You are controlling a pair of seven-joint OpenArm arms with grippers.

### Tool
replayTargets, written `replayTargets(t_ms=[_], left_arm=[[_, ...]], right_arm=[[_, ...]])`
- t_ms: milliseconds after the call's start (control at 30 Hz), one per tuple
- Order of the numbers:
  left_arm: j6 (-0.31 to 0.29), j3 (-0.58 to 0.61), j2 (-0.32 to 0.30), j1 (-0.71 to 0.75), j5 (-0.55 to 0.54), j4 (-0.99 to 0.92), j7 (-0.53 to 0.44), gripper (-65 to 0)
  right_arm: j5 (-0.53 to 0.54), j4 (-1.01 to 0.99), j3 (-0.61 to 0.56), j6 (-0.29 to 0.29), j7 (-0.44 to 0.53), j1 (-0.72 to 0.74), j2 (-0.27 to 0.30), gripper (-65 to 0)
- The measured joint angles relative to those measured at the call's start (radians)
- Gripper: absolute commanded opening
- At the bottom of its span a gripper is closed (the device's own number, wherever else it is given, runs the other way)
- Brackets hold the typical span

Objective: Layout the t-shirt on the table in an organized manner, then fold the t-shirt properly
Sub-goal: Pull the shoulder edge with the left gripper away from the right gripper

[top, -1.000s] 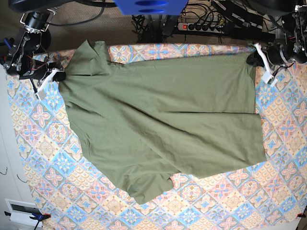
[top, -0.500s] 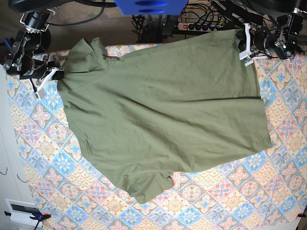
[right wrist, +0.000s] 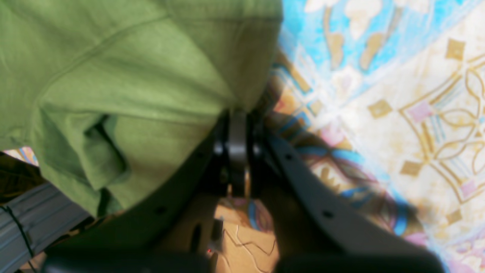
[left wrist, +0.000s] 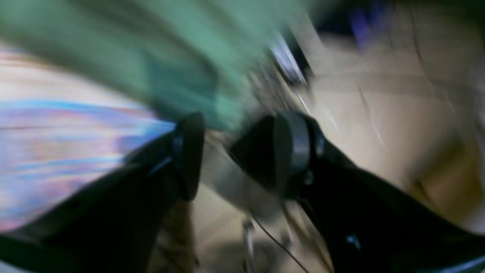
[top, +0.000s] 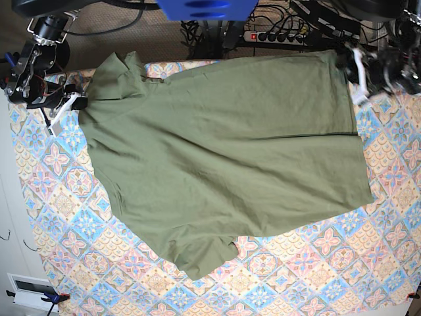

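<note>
At the upper left of the base view the right gripper [top: 74,103] sits low at the table [top: 59,197] edge, pinched tight on a corner of the t-shirt [top: 223,158]; its wrist view shows the pads clamping the bunched green cloth. The olive shirt lies spread across the patterned table, mostly flat with light creases. At the upper right, the left gripper [top: 355,76] hovers beside the shirt's corner; only its blurred wrist view shows jaws parted, holding nothing.
</note>
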Motion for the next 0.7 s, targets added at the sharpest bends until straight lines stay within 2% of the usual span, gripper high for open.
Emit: replayTargets(t_ms=[100,200,267,400,467,700], left_arm=[[0.004,-0.145,0.084,-0.008,-0.001,-0.001,-0.009,-35.1],[0.001,-0.195,0.179,-0.044,0.056,-0.008,0.023,-35.1],[-0.002,-0.214,0.237,-0.101,0.094,-0.029,0.037,-35.1],[0.000,-0.307,0.354,-0.264,0.167,-0.194,0.059,-35.1],[0.005,-0.334,0.390,-0.311,0.234,-0.271,0.084,-35.1],[0.001,-0.339,0.475,-0.373,0.256,-0.305,0.055,-35.1]], right_arm=[[-0.001,0.000,0.000,0.000,0.000,0.000,-0.001,-63.9],[0.000,0.000,0.000,0.000,0.000,0.000,0.001,-63.9],[0.000,0.000,0.000,0.000,0.000,-0.001,0.000,-63.9],[-0.001,0.000,0.000,0.000,0.000,0.002,0.000,-63.9],[0.000,0.000,0.000,0.000,0.000,0.001,-0.003,-63.9],[0.001,0.000,0.001,0.000,0.004,0.003,-0.015,-63.9]])
